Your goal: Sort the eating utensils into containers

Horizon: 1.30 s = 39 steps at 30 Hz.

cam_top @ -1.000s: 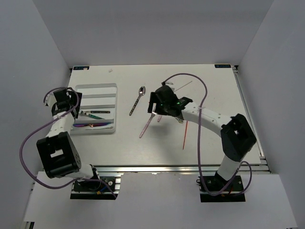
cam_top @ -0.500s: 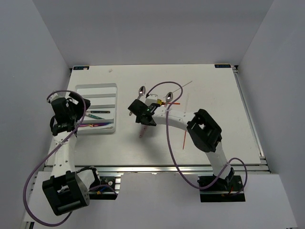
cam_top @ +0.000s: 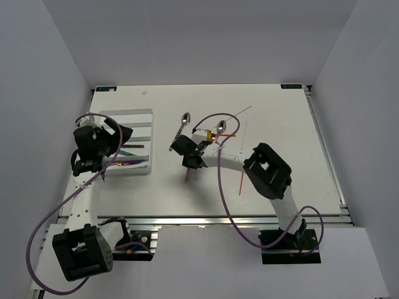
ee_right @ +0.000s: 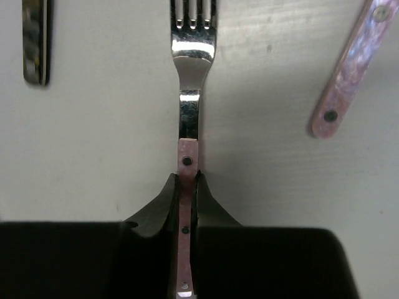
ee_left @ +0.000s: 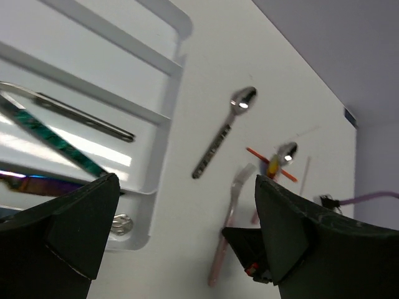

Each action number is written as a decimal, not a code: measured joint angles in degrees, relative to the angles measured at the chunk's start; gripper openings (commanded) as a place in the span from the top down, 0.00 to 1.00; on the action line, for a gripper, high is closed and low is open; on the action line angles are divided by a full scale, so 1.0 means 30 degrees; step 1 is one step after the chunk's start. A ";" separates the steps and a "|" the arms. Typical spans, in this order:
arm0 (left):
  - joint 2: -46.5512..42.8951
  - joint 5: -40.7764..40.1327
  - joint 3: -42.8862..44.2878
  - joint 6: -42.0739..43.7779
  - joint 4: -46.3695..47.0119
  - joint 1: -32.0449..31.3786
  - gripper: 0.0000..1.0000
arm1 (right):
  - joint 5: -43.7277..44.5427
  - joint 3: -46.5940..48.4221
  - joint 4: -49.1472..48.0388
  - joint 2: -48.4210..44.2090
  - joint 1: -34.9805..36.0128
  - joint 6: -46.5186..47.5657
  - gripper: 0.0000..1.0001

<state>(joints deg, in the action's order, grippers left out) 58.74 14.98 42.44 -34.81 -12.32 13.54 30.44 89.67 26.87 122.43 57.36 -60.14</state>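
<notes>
Mid-table, right gripper (ee_right: pixel 187 187) clamped on pink-handled fork (ee_right: pixel 193 50) (spoon (ee_right: pixel 35 43) just beside) | left gripper (ee_left: pixel 187 230) apart near tray (ee_left: pixel 161 163) rim

white table (cam_top: pixel 293 156) carries it all; white tray (cam_top: pixel 126 113) sits flat at its left side; silver spoon (cam_top: pixel 181 132) lies just right of the tray, bowl toward the far edge; pink-handled fork (ee_right: pixel 190 93) flat on the surface near mid-table; second pink handle (ee_right: pixel 352 68) beside it, apart; smaller spoon (cam_top: pixel 221 127) further right, short red stick (ee_left: pixel 255 153) right at it; long red stick (cam_top: pixel 242 177) nearer, alone
</notes>
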 measured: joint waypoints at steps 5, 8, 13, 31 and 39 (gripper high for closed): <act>0.0182 0.4233 -0.1115 -0.0896 0.2696 -0.1486 0.02 | -0.4393 -0.5872 -0.5326 -0.4663 -0.0408 0.3468 1.00; 0.0146 0.6127 -0.2324 -0.1800 0.4262 -0.3053 0.02 | -0.7198 -0.6768 -0.7963 -0.6900 -0.1027 0.5421 1.00; -0.0627 0.6739 -0.3169 -0.2994 0.5122 -0.5690 0.02 | -0.9989 -0.6033 -1.0994 -0.8342 -0.1719 0.7701 1.00; 0.1428 0.5005 -0.2965 -0.5224 0.7111 -0.7235 0.38 | -1.1708 -0.5238 -1.0287 -0.8087 -0.0583 1.0870 1.00; 0.1341 0.4342 -0.2368 -0.5457 0.7147 -0.7424 1.00 | -1.1956 -0.5238 -1.0601 -0.8021 -0.0561 1.1147 1.00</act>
<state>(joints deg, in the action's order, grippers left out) 62.76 28.01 35.33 -51.18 9.13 -8.73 -5.43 73.95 -4.93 98.37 55.68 -26.70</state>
